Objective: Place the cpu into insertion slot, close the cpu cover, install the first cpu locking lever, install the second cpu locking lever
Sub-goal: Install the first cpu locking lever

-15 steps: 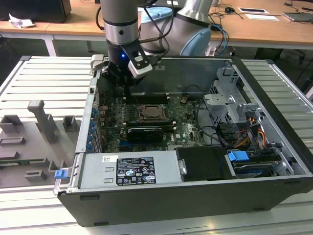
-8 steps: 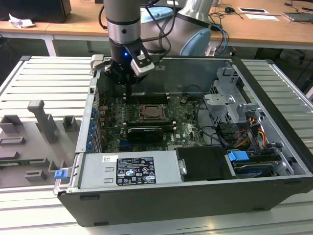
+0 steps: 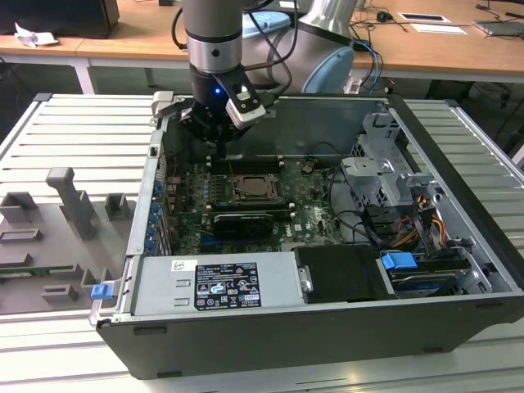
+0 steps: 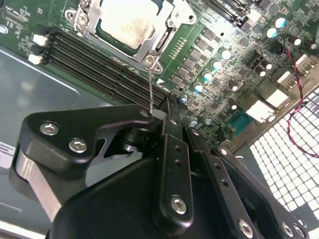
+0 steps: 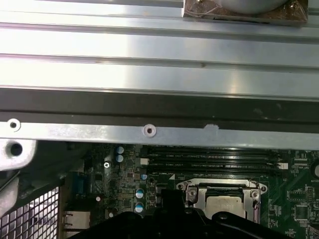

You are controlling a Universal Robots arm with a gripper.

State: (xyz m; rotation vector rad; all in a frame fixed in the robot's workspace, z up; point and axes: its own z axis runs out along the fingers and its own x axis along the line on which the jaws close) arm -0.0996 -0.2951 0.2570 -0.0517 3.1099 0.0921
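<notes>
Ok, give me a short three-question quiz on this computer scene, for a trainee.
1. True or false: the cpu shows through the window of the cpu cover.
2. What runs from the cover's corner down to the pincer? A: thin wire lever. B: red cable. C: long black card.
3. What colour is the circuit board?

Key: 1 true; 2 A; 3 green.
</notes>
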